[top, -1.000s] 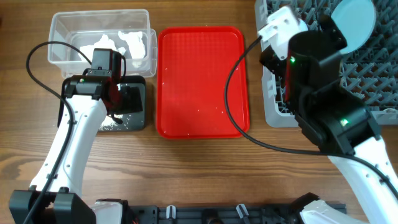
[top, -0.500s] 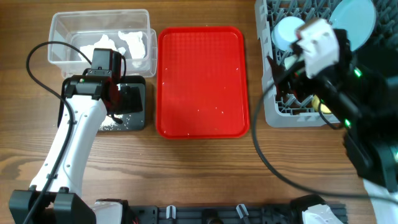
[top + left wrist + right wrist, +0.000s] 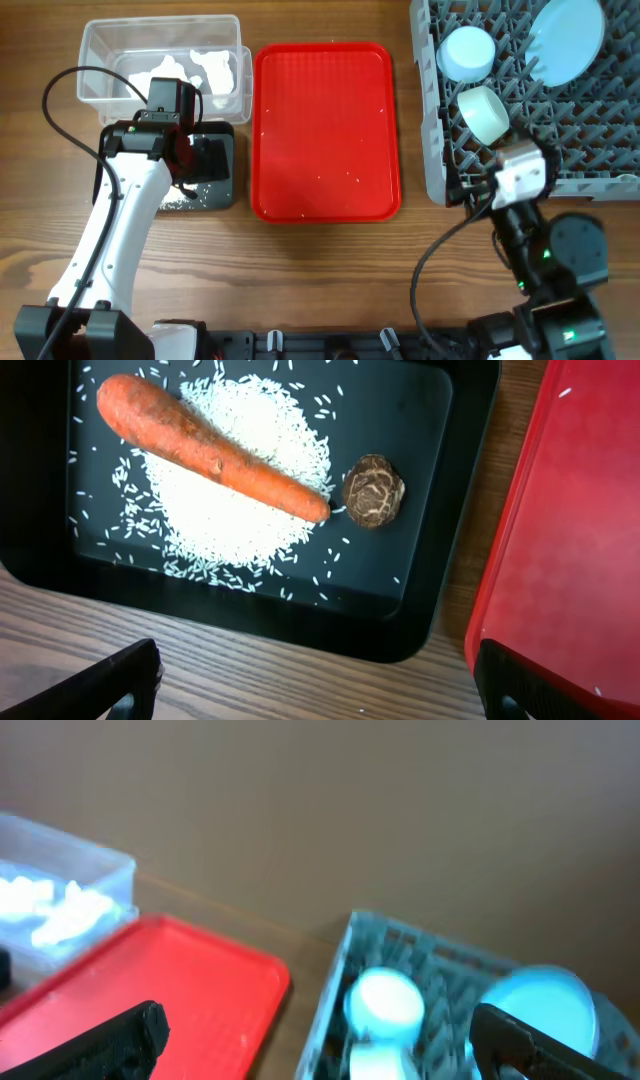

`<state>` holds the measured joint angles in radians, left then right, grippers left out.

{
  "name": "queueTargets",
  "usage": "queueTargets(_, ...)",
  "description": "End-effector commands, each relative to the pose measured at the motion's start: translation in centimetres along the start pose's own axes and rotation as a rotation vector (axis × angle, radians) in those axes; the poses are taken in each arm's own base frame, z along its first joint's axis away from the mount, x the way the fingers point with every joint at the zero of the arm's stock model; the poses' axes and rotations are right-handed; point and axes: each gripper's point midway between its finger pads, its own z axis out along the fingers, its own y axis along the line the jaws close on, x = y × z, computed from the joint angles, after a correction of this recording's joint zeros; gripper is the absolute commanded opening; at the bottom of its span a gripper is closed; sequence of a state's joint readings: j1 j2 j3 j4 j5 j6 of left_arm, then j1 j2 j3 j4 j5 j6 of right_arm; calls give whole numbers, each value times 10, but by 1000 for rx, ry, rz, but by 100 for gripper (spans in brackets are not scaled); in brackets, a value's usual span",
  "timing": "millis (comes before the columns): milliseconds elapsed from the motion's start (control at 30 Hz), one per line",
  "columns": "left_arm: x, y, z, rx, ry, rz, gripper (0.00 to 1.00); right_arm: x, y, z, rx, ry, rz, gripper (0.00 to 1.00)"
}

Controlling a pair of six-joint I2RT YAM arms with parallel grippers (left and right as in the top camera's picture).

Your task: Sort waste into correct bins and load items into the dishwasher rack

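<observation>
Two bowls are now lying uncovered in the dishwasher rack (image 3: 600,150): the light-blue bowl (image 3: 468,52) upside down near its far left corner, and the pale green bowl (image 3: 483,112) tilted just nearer. A second ago the right arm (image 3: 550,250) was reaching over that corner and hiding both; it is now moving back toward the near right of the table (image 3: 300,280), its gripper still over the rack's near edge. The right gripper (image 3: 315,1020) is showing its fingers well apart and holding nothing; its view is blurred. The light-blue plate (image 3: 568,40) is standing on edge at the rack's far right.

The left arm (image 3: 120,220) is hanging over the black tray (image 3: 420,420), unchanged from the earlier views. The left gripper (image 3: 315,665) is spread wide and empty. Inside the tray, the carrot (image 3: 200,445) is lying across the rice grains (image 3: 225,510), its tip just beside the brown food lump (image 3: 373,490). Crumpled napkins (image 3: 200,72) are lying in the clear tub (image 3: 100,40). Stray grains are dotting the red serving tray (image 3: 325,120).
</observation>
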<state>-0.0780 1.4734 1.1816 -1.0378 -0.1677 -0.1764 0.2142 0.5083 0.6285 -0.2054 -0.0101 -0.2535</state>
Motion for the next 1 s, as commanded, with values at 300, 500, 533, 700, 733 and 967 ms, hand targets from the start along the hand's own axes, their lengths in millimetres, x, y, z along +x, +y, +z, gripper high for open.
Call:
queueTargets(300,-5,3,-6,-4,-25,5,100,106,18,-14,58,-94,114,100)
queueTargets(500,-5,3,-6,-5,-25,4,100,133,20,-13,70,-85,181,100)
queueTargets(533,-5,3,-6,-4,-25,4,100,133,20,-13,71,-84,176,100)
queueTargets(700,-5,3,-6,-4,-25,5,100,134,21,-13,65,-84,176,100)
queueTargets(733,-5,3,-6,-4,-25,5,100,134,21,-13,64,-84,178,100)
queueTargets(967,-5,3,-6,-4,-25,4,100,134,21,-13,65,-82,178,100)
